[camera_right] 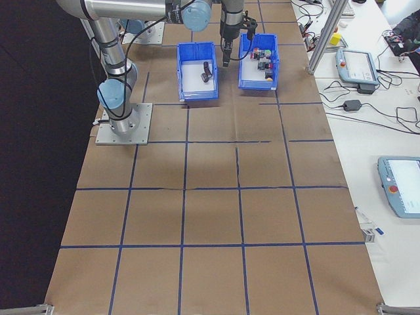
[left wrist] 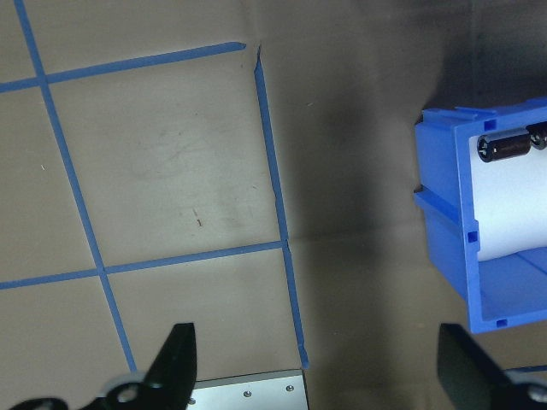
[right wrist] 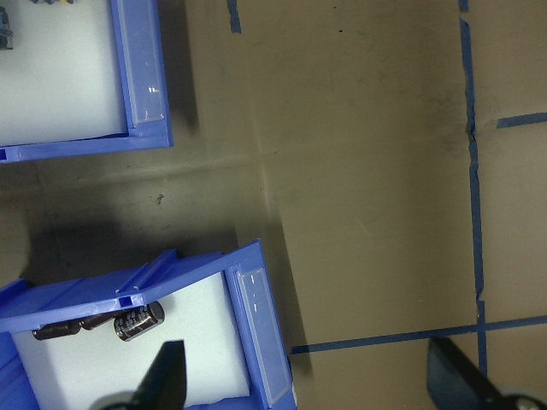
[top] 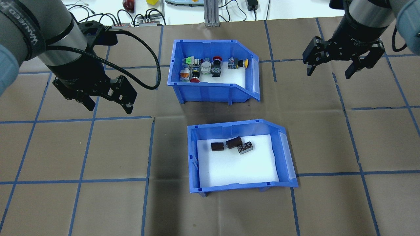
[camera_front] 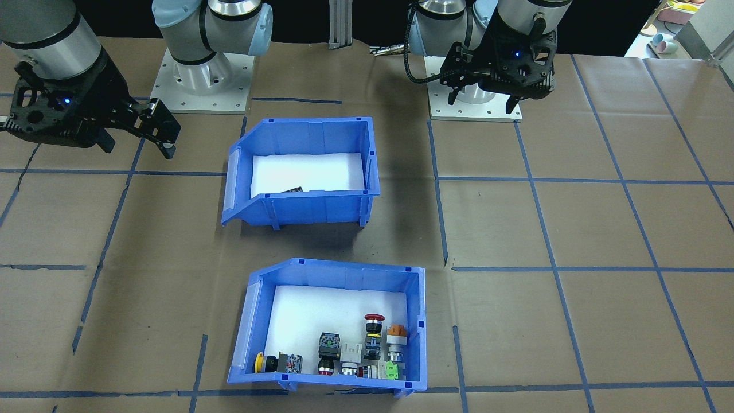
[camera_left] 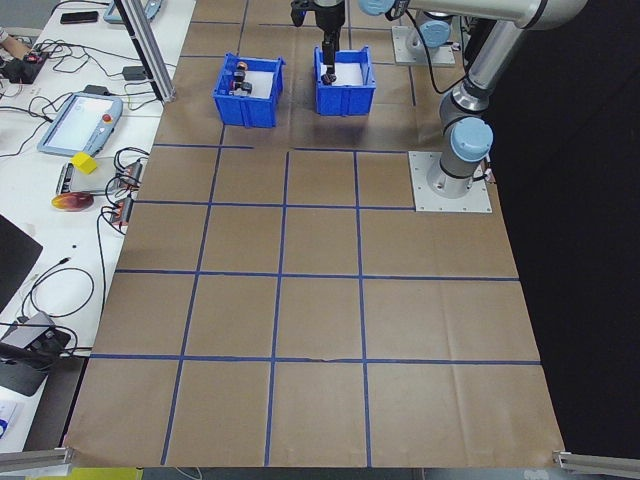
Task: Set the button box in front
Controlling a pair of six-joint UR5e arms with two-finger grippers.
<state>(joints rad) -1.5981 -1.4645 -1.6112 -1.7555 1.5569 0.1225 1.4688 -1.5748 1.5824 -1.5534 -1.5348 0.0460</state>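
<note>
Risk of seizing the wrong bin — button box [top: 210, 70] sitting far behind the near lookalike capacitor bin [top: 239, 157], left gripper [top: 106, 100] and right gripper [top: 331, 67] both wide-jawed, empty, well apart.

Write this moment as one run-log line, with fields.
left gripper: open, empty | right gripper: open, empty | button box: far row, untouched | capacitor bin: nearer robot
</note>
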